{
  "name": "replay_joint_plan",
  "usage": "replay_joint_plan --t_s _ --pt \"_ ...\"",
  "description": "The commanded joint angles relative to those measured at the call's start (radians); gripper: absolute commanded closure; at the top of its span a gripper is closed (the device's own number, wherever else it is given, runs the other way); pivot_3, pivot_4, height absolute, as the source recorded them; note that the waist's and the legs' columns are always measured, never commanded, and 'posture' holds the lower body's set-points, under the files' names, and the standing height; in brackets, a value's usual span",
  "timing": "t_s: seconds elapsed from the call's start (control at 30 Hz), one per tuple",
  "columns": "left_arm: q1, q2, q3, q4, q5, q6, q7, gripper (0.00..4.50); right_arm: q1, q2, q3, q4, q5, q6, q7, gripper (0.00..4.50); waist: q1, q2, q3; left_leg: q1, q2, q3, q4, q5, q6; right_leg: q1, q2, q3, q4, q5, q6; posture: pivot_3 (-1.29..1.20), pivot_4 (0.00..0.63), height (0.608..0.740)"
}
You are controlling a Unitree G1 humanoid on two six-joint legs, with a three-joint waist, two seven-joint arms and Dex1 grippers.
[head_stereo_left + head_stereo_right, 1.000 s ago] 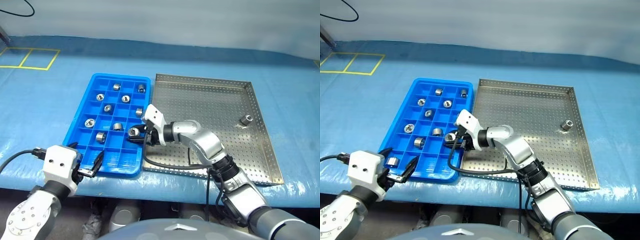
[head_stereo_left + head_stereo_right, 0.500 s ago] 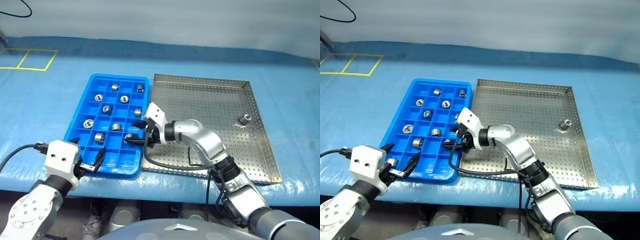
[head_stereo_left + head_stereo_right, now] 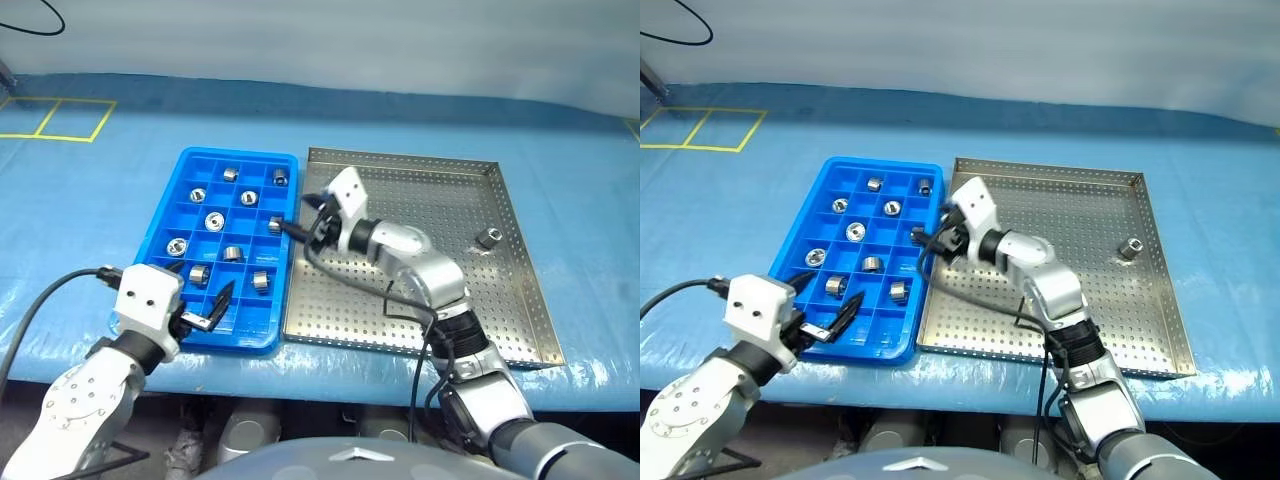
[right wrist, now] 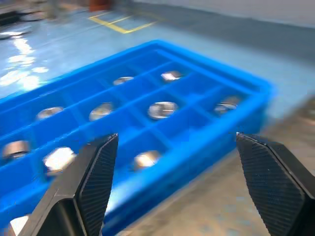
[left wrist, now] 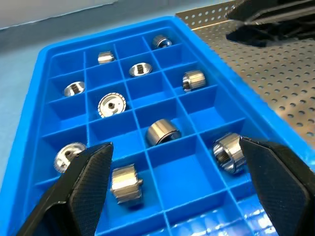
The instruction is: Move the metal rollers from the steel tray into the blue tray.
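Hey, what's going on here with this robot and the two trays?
The robot is sorting metal rollers from the steel tray into the blue tray. Eleven sit in compartments; one last roller remains on the steel tray. The right claw is open and empty at the trays' shared edge; the left claw hovers open over the blue tray's near end.

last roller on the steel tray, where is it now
In the left eye view the last roller lies alone on the steel tray, near its right rim, far from the blue tray.
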Motion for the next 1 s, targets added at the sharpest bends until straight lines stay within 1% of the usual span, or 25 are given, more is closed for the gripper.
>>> replay_joint_plan --t_s 0.03,0.1,0.17,0.3,0.37,0.5,0.6,0.77,0.93,1.0 --pt "-0.121 0.008 -0.105 0.056 0.015 -0.005 -0.025 0.0 0.001 -0.038 -0.111 0.011 -0.03 0.0 -0.11 0.5 -0.002 0.0 0.0 0.0 0.0 0.0 0.0 0.0 0.0 0.0 0.0 0.0 0.0 0.0 0.0 0.05 0.15 0.74" --pt "-0.223 -0.005 -0.161 0.12 0.033 -0.038 -0.04 0.0 0.017 -0.074 -0.151 0.016 -0.059 0.011 -0.165 0.5 -0.012 0.001 0.0 -0.001 0.001 0.0 0.0 0.0 0.0 -0.001 0.0 0.001 0.0 0.002 0.003 0.0 0.15 0.74" --pt "-0.347 -0.043 -0.211 0.212 0.065 -0.107 -0.045 0.0 0.042 -0.109 -0.189 0.013 -0.09 0.024 -0.221 0.5 -0.017 0.001 0.0 -0.001 0.001 0.001 -0.001 0.0 0.0 -0.001 -0.001 0.001 0.0 0.002 0.004 -0.04 0.15 0.74" --pt "-0.541 -0.134 -0.256 0.361 0.045 -0.15 -0.085 0.0 0.09 -0.141 -0.233 -0.011 -0.118 0.043 -0.286 0.5 -0.044 0.001 0.0 -0.001 0.001 0.002 -0.001 0.0 0.001 -0.001 -0.002 0.003 -0.001 0.003 0.004 -0.09 0.15 0.74" --pt "-0.614 -0.163 -0.287 0.425 0.031 -0.163 -0.136 0.0 0.111 -0.141 -0.252 -0.021 -0.116 0.051 -0.302 0.5 -0.065 0.001 0.0 -0.001 0.002 0.004 -0.001 -0.001 0.002 -0.001 -0.003 0.003 -0.001 0.003 0.005 -0.12 0.15 0.74" --pt "-0.707 -0.184 -0.352 0.549 0.036 -0.188 -0.233 0.0 0.145 -0.144 -0.268 -0.026 -0.147 0.045 -0.354 0.5 -0.096 0.002 -0.001 0.0 0.002 0.009 -0.001 -0.002 0.004 -0.001 -0.002 0.007 0.0 0.004 0.006 -0.17 0.15 0.74" --pt "-0.738 -0.199 -0.382 0.593 0.04 -0.208 -0.274 0.0 0.165 -0.138 -0.286 -0.033 -0.147 0.041 -0.382 0.5 -0.116 0.002 -0.001 0.0 0.002 0.011 0.0 -0.002 0.006 -0.001 -0.001 0.01 0.0 0.005 0.008 -0.19 0.15 0.74" --pt "-0.718 -0.209 -0.398 0.591 0.046 -0.227 -0.296 0.0 0.17 -0.126 -0.322 0.003 -0.128 0.021 -0.407 0.5 -0.136 0.002 -0.001 0.001 0.002 0.015 0.002 -0.004 0.009 -0.002 -0.001 0.015 -0.001 0.007 0.011 -0.2 0.15 0.74" --pt "-0.672 -0.2 -0.399 0.565 0.056 -0.226 -0.29 0.0 0.143 -0.112 -0.349 0.076 -0.104 -0.005 -0.407 0.5 -0.138 0.002 0.0 0.002 0.002 0.018 0.003 -0.004 0.009 -0.002 0.002 0.021 0.0 0.008 0.013 -0.18 0.15 0.74" --pt "-0.655 -0.196 -0.392 0.552 0.062 -0.221 -0.279 0.0 0.131 -0.107 -0.353 0.095 -0.093 -0.016 -0.402 0.5 -0.137 0.002 0.0 0.002 0.002 0.019 0.004 -0.004 0.01 -0.002 0.007 0.023 -0.001 0.009 0.014 -0.16 0.15 0.74"
